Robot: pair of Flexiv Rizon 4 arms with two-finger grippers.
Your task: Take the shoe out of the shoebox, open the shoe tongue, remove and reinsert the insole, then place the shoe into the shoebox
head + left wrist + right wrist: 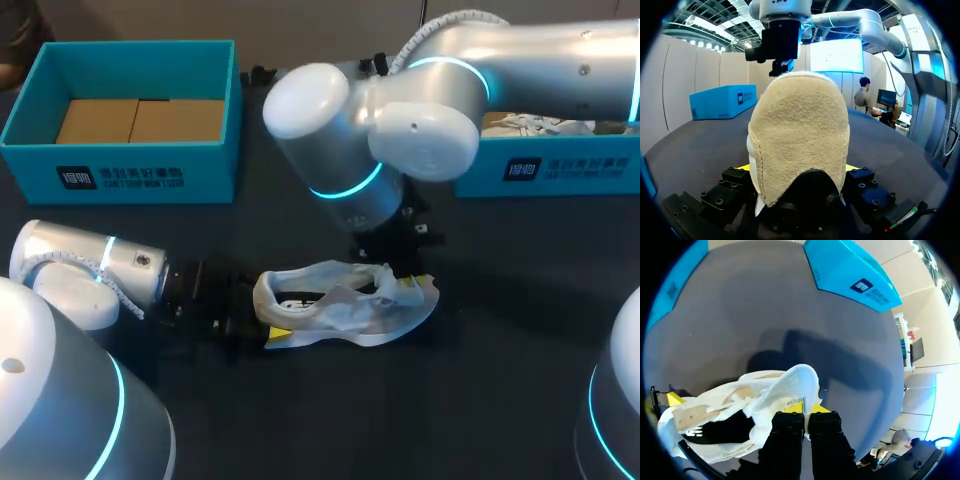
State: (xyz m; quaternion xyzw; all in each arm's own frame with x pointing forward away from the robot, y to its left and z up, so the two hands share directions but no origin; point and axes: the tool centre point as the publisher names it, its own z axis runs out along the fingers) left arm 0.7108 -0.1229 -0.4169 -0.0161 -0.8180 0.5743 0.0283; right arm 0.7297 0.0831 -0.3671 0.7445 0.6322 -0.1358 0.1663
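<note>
One white shoe [340, 310], out of its box, on the dark table [420, 420] near the middle. Lies lengthwise between the two grippers, heel toward the left arm, toe toward the right arm, opening turned upward with a dark inside on show. From the left wrist, appears only as a broad tan heel [797, 130] of suede-like cloth, close ahead of that camera.

Left gripper [265, 312] low over the table, level with the shoe, clamped on the heel from both sides. Shows a sliver of yellow tip at either flank of the heel in the left wrist view.

Right gripper [405, 285] pointed down from above at the front of the opening. Black fingers [787, 432] side by side, nearly together, pinched on the tongue [797, 382]. Tongue itself a white flap, raised clear of the opening and bent toward the toe, with a small printed label on its inner face just beside the yellow tips.

Two teal shoeboxes along the far edge, both well apart from the shoe. Left shoebox [140, 170] open, with flat brown cardboard on its floor. Right shoebox [560, 170] partly hidden behind the right arm, with something white inside; cannot tell what.
</note>
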